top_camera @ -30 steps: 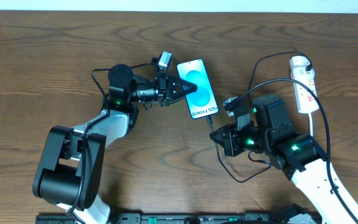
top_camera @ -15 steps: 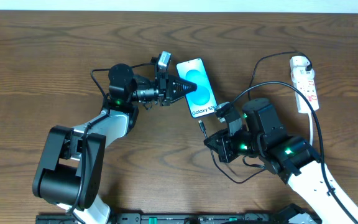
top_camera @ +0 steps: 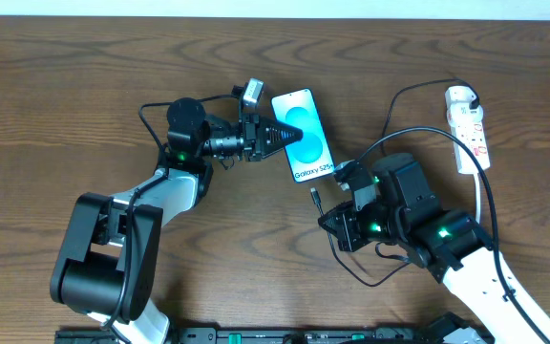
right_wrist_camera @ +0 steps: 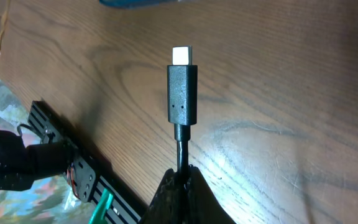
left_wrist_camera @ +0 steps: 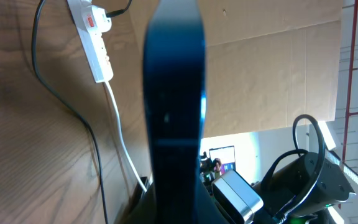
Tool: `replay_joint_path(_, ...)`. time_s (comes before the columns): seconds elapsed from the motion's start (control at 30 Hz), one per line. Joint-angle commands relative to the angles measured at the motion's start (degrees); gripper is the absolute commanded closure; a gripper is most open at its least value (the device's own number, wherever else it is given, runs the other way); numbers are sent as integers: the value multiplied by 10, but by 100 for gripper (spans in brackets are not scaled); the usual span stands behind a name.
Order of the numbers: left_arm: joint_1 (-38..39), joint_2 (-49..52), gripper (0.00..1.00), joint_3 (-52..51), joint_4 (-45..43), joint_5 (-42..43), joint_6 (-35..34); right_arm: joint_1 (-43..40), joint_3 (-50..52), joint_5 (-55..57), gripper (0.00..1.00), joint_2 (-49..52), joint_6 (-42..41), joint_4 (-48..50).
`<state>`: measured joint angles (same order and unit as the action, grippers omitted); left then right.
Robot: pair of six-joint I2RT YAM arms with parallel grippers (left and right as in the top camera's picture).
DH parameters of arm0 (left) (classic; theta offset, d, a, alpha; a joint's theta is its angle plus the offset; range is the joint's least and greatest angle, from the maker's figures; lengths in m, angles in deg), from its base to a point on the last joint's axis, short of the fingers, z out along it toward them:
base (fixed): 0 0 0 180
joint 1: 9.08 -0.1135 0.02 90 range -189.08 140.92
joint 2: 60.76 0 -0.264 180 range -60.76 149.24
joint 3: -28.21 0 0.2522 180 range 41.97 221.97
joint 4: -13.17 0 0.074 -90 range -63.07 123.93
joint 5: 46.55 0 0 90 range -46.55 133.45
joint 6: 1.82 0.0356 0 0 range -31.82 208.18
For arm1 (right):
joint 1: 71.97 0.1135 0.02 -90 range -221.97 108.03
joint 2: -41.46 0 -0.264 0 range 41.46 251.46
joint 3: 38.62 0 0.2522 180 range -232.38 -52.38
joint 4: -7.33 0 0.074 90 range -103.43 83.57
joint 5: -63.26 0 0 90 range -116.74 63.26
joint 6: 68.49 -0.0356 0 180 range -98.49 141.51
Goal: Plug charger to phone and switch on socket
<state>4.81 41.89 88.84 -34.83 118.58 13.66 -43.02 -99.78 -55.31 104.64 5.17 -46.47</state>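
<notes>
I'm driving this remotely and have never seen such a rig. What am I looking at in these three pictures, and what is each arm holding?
The machine is two jointed arms at a wooden table, each ending in a two-finger pincer. The overhead view looks straight down; the other two pictures come from a camera on each wrist. From above, the left pincer grips the phone by its long side. The left wrist view shows that phone edge-on, as the dark blue bar in the middle. The right pincer holds the charger by its cable just behind the plug. The plug sits just short of the phone's bottom end and is not yet in it. The white socket lies at the table's far right.
</notes>
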Motion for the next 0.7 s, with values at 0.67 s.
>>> replay_joint_path(0.67,-2,-4,92,14,0,12,-27,5,-3,44,98,-40,-21,3)
